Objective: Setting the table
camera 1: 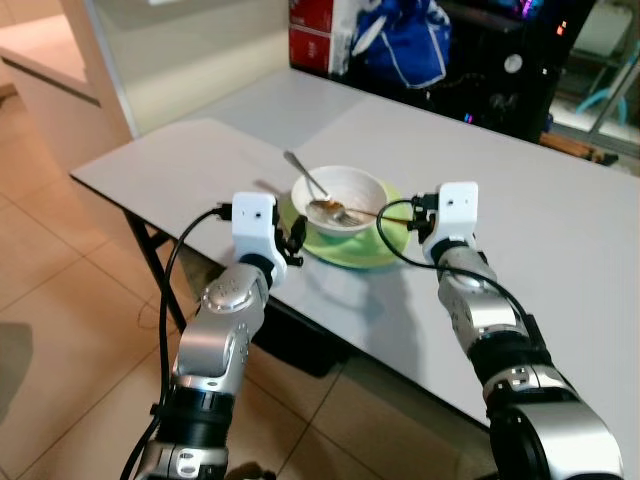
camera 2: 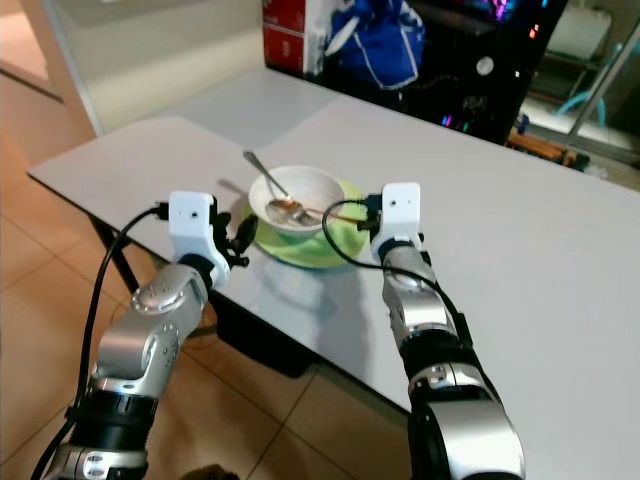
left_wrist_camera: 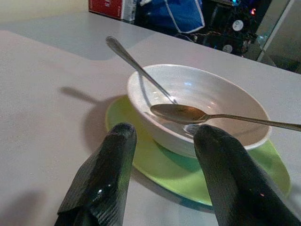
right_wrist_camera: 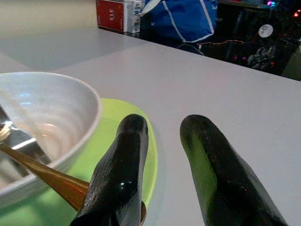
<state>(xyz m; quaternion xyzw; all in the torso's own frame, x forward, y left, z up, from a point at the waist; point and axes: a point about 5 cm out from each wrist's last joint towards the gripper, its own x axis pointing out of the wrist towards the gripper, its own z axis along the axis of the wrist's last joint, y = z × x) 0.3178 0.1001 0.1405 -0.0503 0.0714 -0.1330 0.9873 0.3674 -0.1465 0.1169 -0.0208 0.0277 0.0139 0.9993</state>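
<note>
You have a light grey table (camera 1: 560,230) standing on a tiled floor (camera 1: 70,330). Near its front edge lies a green plate (camera 1: 372,248), flat on the tabletop. At the far edge you can see a red and white box (camera 1: 318,32) on the left and, just beside it to the right, a blue bag (camera 1: 402,42).
</note>
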